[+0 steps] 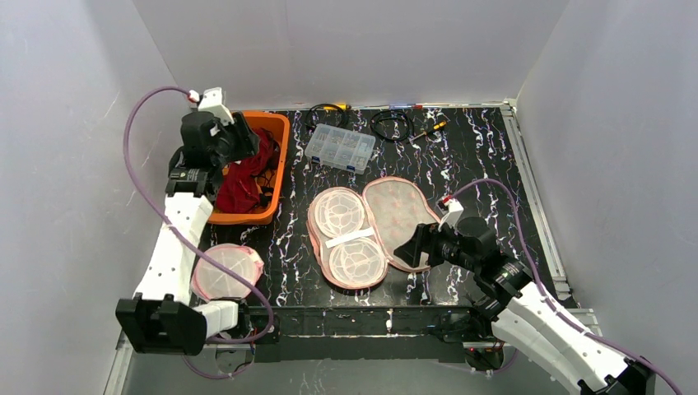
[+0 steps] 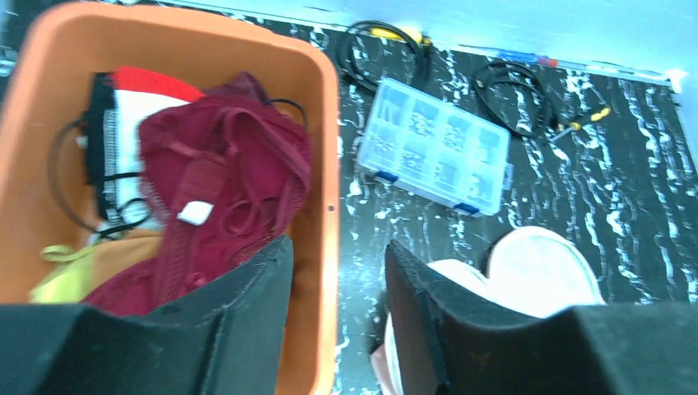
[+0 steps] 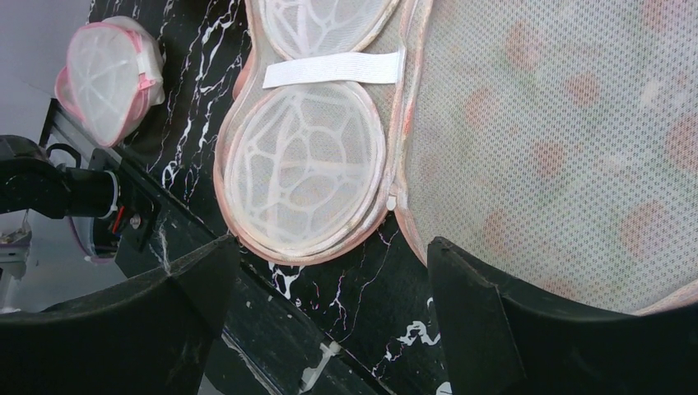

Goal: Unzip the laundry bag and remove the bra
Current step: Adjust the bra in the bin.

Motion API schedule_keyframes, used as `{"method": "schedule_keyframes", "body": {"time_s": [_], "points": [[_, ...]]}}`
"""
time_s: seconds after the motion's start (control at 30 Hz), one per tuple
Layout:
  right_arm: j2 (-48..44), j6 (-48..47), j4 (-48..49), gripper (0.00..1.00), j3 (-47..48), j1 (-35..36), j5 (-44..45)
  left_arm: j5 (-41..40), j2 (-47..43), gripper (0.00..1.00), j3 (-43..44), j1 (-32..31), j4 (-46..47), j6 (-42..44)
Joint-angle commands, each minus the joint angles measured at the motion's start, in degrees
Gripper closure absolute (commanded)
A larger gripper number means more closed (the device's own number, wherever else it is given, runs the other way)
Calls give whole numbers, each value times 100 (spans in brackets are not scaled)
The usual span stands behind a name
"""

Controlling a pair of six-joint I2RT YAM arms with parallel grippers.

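place: lab bench | cues: white booth walls (image 1: pixel 346 41); parts organizer (image 1: pixel 340 148)

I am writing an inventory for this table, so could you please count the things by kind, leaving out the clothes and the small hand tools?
White mesh laundry bags with pink rim: 2 (one open, one closed)
Orange plastic bin: 1
Clear plastic compartment box: 1
Black cable coils: 2 ()
Total: 6

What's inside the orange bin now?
A dark red bra lies on top, over a black-and-white garment and yellow cloth. Anything beneath them in the orange bin is covered.
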Motion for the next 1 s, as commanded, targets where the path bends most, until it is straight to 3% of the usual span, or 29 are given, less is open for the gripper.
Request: {"method": "schedule_keyframes", "body": {"time_s": [0.0, 0.17, 0.3, 0.53, 0.97], "points": [[240, 165, 385, 9, 18, 10, -15, 367, 707, 61, -296, -35, 518, -558], [507, 286, 631, 10, 9, 16, 30, -203, 1224, 80, -255, -1, 984, -786], [713, 301, 680, 10, 84, 10, 114, -622, 1699, 86, -40, 102, 1054, -900], [890, 479, 1020, 10, -59, 9, 172, -993, 2173, 88, 72, 446, 1257, -1145], [1119, 205, 1202, 10, -354, 15, 354, -757, 2982, 89, 415, 647, 1612, -1445]]}}
